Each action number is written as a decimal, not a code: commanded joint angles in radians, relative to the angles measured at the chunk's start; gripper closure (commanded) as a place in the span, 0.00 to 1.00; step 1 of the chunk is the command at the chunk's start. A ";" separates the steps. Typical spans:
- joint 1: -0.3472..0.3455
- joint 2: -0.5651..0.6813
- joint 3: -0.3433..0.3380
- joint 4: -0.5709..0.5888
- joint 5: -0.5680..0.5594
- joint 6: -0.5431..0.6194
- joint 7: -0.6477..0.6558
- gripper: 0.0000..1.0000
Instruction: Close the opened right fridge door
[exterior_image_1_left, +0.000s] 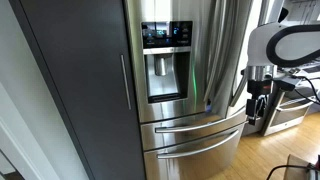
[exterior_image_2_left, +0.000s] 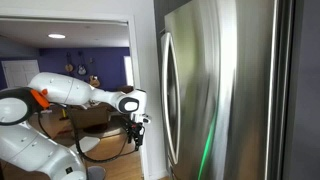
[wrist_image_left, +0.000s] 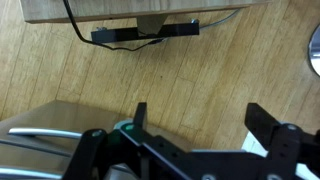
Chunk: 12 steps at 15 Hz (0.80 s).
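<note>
The right fridge door is the plain brushed steel panel, and it sits just to the fridge side of the jaws, apart from them as far as I can see. Left to right in an exterior view: dark cabinet side, the door with the black dispenser and its blue display (whatever's on it is too small to read, and I can't make out any brand), then the plain door, then the gripper hanging off the white arm near the door's lower end. The wide drawers are lower than the jaws. From the side, the door's long curved bar handle is near the jaws. Can't tell how far it's ajar. In the wrist view the fingers are spread wide over wood floor, with a black bar past the tips
</note>
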 joint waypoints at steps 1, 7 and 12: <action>-0.006 0.001 0.005 0.001 0.002 -0.002 -0.003 0.00; -0.006 0.001 0.005 0.001 0.002 -0.002 -0.003 0.00; -0.064 -0.122 0.024 -0.015 -0.152 -0.021 0.026 0.00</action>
